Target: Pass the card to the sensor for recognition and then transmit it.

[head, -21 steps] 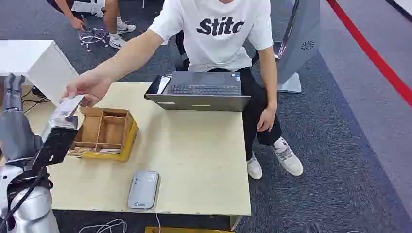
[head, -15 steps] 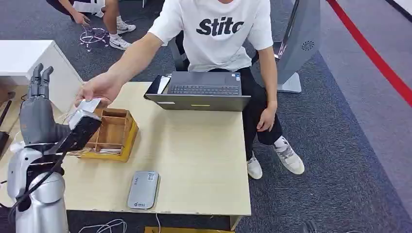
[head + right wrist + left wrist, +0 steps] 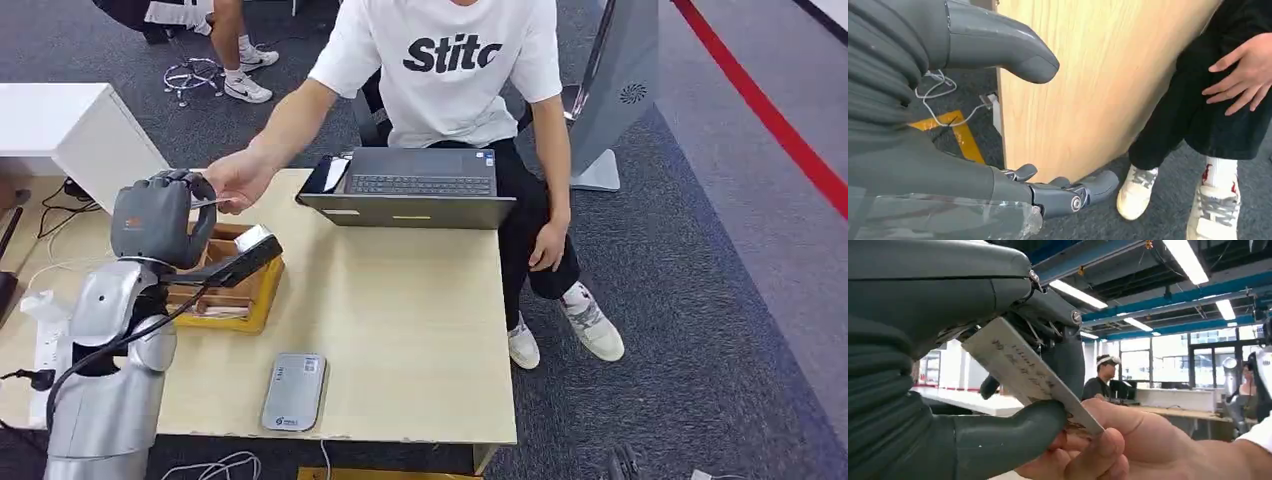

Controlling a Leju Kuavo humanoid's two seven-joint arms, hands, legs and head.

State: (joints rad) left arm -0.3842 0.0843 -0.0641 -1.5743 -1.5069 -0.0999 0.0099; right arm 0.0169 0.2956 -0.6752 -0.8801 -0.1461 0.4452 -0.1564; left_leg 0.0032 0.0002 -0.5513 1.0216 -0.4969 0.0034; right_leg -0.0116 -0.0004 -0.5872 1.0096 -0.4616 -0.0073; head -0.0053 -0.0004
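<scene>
The card point(image 3: 1028, 371) is a thin, flat, pale rectangle with faint printing on its face. In the left wrist view its long axis slants from the palm of the left robot hand point(image 3: 998, 340) out toward a person's hand point(image 3: 1108, 440). One end is tucked under the dark fingers point(image 3: 1058, 315), and the thick grey thumb point(image 3: 1008, 432) presses it from the other side, so the left robot hand is grasping the card. The person's fingers pinch the far end, so both hold it at once.

In the head view the card point(image 3: 205, 203) appears as only a thin sliver between the left robot hand point(image 3: 160, 215) and the person's hand point(image 3: 235, 180), above the back left part of the desk point(image 3: 400, 320). Most of it is hidden behind the curled fingers, and its print cannot be read.

Below the hand, a compartmented wooden box point(image 3: 235, 285) with a yellow rim sits on the desk, partly covered by the arm and a black bracket. A flat grey card reader point(image 3: 294, 391) with rounded corners lies near the front edge. An open dark laptop point(image 3: 415, 188) stands at the back edge.

The right robot hand point(image 3: 998, 150) hangs beside the light wood desk, released, with its smooth grey thumb and dark fingers apart and holding nothing.
</scene>
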